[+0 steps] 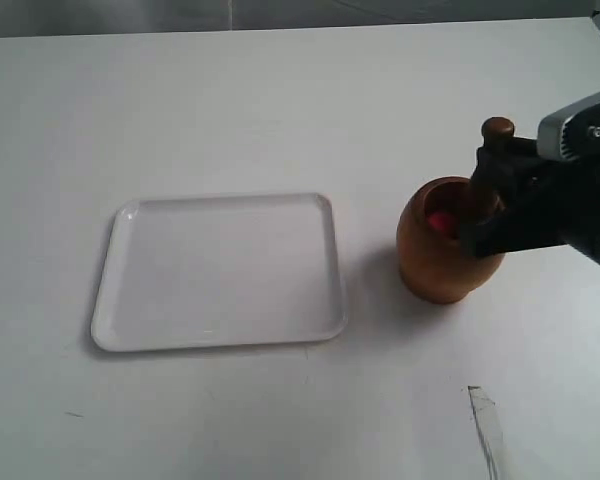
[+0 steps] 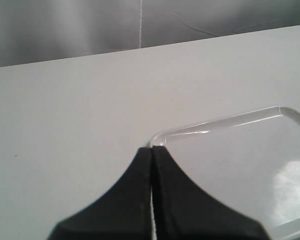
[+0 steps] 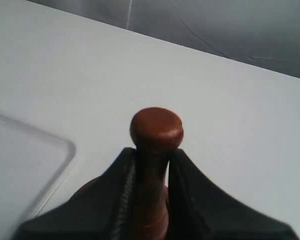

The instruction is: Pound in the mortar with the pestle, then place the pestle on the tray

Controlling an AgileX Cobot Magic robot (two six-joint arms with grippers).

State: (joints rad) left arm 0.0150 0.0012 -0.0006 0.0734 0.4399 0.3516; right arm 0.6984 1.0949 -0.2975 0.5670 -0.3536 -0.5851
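Observation:
The brown wooden mortar (image 1: 442, 243) stands upright on the white table, right of the tray, with something red inside its mouth. The pestle (image 1: 489, 160) stands upright in the mortar, its knob tip (image 3: 156, 127) sticking up above the fingers. My right gripper (image 1: 485, 195) is shut on the pestle's thin handle (image 3: 152, 175) just below the knob; its thick end is hidden in the mortar. The white tray (image 1: 130, 320) lies flat at centre left, bare. My left gripper (image 2: 151, 150) is shut on nothing, hovering by one tray corner (image 2: 160, 136); it is outside the exterior view.
The white table (image 1: 280, 110) spreads around the tray and mortar. A strip of clear tape (image 1: 485, 420) lies on the table near the front right. A grey backdrop (image 2: 65, 25) rises beyond the table's far edge.

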